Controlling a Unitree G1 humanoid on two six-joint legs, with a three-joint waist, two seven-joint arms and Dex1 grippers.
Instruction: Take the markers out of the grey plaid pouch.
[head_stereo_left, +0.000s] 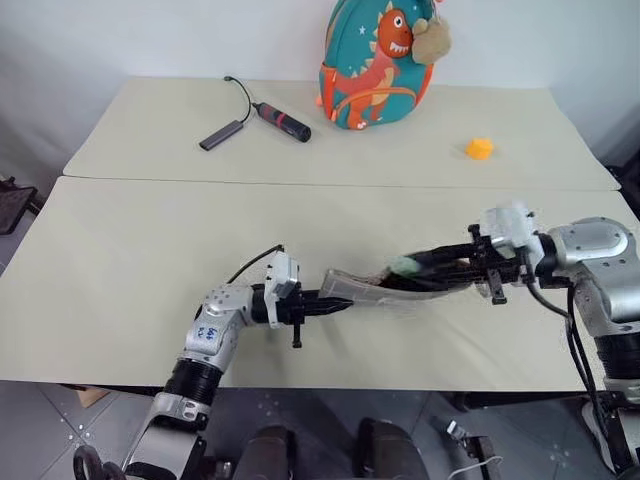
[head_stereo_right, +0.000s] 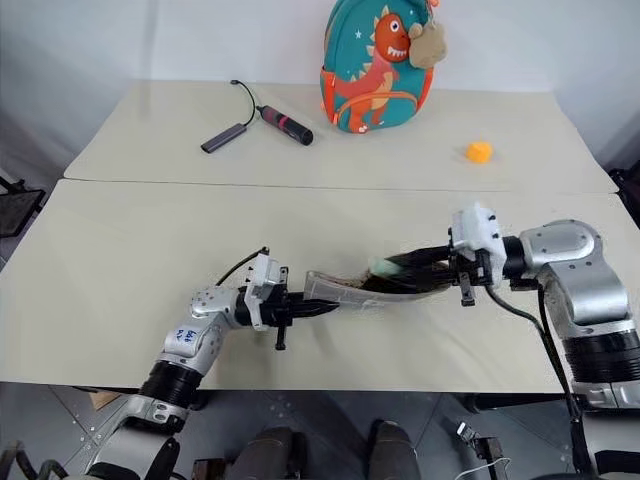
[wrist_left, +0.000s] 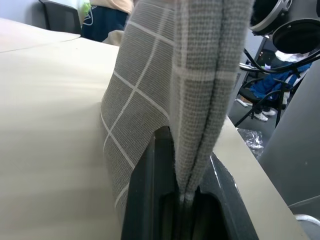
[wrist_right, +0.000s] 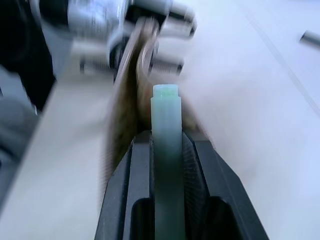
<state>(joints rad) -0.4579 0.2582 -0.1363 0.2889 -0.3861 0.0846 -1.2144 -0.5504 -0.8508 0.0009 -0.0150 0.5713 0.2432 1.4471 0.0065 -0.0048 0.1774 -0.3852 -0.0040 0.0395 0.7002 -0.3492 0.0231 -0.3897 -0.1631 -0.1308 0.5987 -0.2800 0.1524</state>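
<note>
The grey plaid pouch hangs stretched between my two grippers, just above the near table. My left gripper is shut on the pouch's left end; the left wrist view shows the checked fabric pinched between its fingers. My right gripper points left at the pouch's right end. It is shut on a lime green marker. In the right wrist view the marker sticks out past the fingertips, beside the pouch's opening. The rest of the pouch's inside is hidden.
On the far table stand a teal dinosaur backpack, a small orange object, and a red-and-black stick cabled to a grey adapter. A seam separates the two tables.
</note>
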